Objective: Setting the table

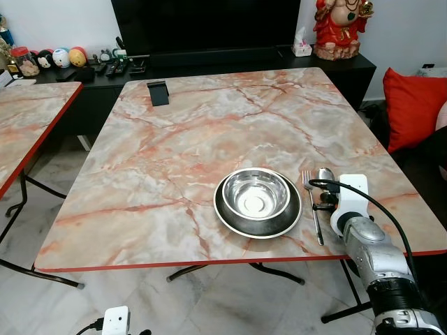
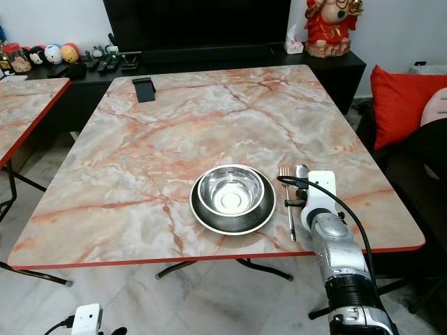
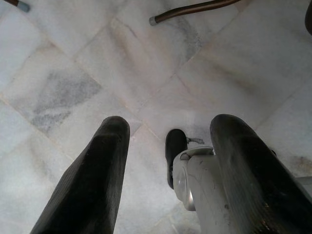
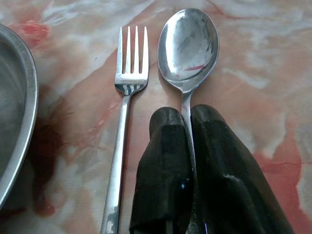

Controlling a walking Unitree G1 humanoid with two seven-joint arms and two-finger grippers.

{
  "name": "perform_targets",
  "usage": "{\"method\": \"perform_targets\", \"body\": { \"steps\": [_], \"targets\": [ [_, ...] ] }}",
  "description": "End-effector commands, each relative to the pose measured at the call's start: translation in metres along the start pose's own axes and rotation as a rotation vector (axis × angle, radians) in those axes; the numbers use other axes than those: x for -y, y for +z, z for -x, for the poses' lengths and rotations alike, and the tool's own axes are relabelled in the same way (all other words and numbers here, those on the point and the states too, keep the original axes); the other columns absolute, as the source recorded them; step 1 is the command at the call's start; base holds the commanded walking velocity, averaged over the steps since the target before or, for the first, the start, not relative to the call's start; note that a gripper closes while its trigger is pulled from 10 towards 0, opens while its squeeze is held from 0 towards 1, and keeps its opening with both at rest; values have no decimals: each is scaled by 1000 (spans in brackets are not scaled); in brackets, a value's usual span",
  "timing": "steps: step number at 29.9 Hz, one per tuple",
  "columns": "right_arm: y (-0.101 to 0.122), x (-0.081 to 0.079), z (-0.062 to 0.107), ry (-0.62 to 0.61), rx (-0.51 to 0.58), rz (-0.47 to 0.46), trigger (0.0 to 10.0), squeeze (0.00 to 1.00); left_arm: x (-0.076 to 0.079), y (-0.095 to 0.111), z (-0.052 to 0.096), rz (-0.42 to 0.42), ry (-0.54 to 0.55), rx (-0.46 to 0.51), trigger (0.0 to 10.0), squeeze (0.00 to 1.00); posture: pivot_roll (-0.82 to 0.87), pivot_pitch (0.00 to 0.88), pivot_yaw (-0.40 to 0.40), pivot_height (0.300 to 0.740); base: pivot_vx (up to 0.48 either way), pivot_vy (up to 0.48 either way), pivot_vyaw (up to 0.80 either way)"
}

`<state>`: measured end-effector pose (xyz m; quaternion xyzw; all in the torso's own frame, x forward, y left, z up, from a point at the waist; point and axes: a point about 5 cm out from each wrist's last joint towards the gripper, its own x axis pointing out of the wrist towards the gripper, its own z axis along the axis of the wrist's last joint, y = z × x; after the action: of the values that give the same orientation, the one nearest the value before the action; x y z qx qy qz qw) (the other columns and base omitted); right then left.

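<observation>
Right pincer [image 4: 187,122] pinching the spoon [image 4: 188,46] handle just beside the fork [image 4: 126,117]; placing step, release likely next.

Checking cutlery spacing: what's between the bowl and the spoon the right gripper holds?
The fork lies between the bowl and the spoon, parallel to the spoon with bare table either side. Right gripper is shut on the spoon's handle, clear in the right wrist view.

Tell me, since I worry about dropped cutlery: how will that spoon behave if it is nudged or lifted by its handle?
The spoon looks like polished metal, so probably stiff but slippery. The right pincer is shut on its thin handle, which could twist in the grip. Its rounded bowl may rock or slide on the smooth table.
</observation>
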<state>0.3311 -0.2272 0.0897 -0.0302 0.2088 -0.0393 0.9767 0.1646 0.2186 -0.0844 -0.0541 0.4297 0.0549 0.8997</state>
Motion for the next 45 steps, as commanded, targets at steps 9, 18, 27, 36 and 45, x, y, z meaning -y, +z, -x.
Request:
{"method": "perform_targets", "body": {
  "steps": [9, 18, 27, 36, 45],
  "targets": [
    [0, 0, -2, -28, -6, 26, 10000, 0, -7, -4, 2, -2, 18, -24, 10000, 0, -84, 15, 78, 740, 0, 0, 0],
    [-4, -3, -2, -24, -17, 21, 10000, 0, -7, -4, 2, -3, 18, -25, 10000, 0, -81, 15, 82, 740, 0, 0, 0],
    [-5, -4, -2, -20, -17, 21, 10000, 0, -7, -4, 2, -4, 18, -26, 10000, 0, -81, 15, 82, 740, 0, 0, 0],
    [-5, -4, -2, -20, -17, 21, 10000, 0, -7, -4, 2, -4, 18, -26, 10000, 0, -81, 15, 82, 740, 0, 0, 0],
    [-5, -4, -2, -20, -17, 21, 10000, 0, -7, -4, 2, -4, 18, -26, 10000, 0, -81, 15, 82, 740, 0, 0, 0]
  ]
}}
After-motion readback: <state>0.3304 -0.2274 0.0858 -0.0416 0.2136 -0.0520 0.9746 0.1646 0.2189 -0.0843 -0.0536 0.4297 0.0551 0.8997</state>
